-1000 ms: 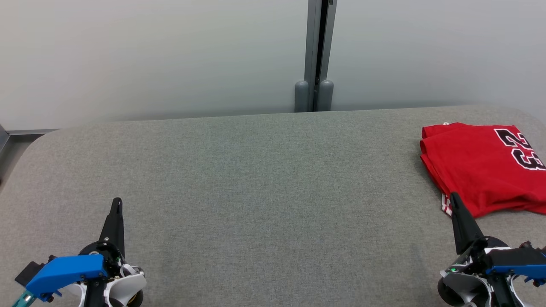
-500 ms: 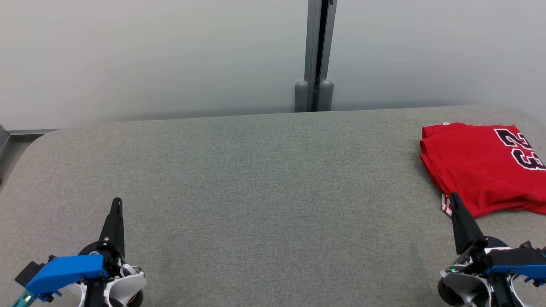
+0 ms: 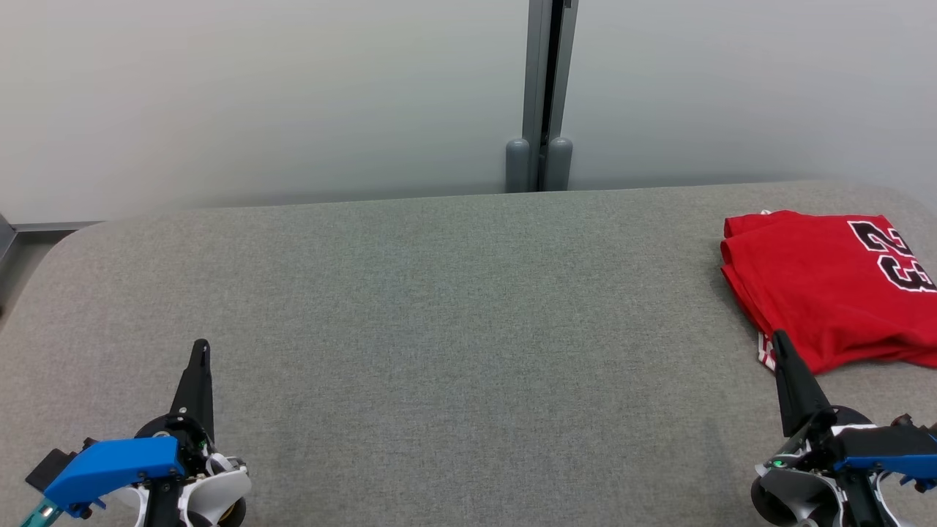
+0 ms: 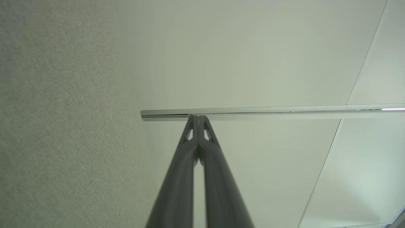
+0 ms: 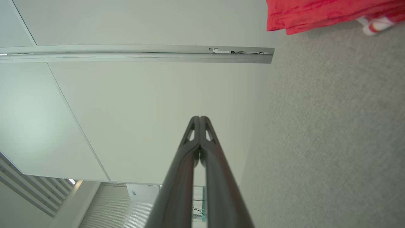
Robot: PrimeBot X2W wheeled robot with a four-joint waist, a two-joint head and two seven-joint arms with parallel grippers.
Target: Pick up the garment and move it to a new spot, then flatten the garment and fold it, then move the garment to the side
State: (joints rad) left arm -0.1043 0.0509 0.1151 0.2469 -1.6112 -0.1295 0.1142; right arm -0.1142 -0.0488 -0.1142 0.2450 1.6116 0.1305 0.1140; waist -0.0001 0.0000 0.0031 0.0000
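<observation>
The garment [image 3: 823, 282] is a red jersey with black and white numerals, lying folded at the far right of the grey table [image 3: 454, 307]; its right part runs off the head view. Its red edge [image 5: 319, 14] shows at the top right of the right wrist view, with a bit of white and red trim. My right gripper [image 3: 778, 341] is shut and holds nothing, its tip just in front of the garment's near corner. At the lower left my left gripper [image 3: 200, 347] is shut and holds nothing, far from the garment. Both pairs of fingertips [image 4: 198, 117] [image 5: 199, 118] press together.
A pale wall [image 3: 256, 95] stands behind the table, with a grey vertical post [image 3: 543, 95] at its middle. The table's rounded left corner [image 3: 51, 256] borders a strip of floor.
</observation>
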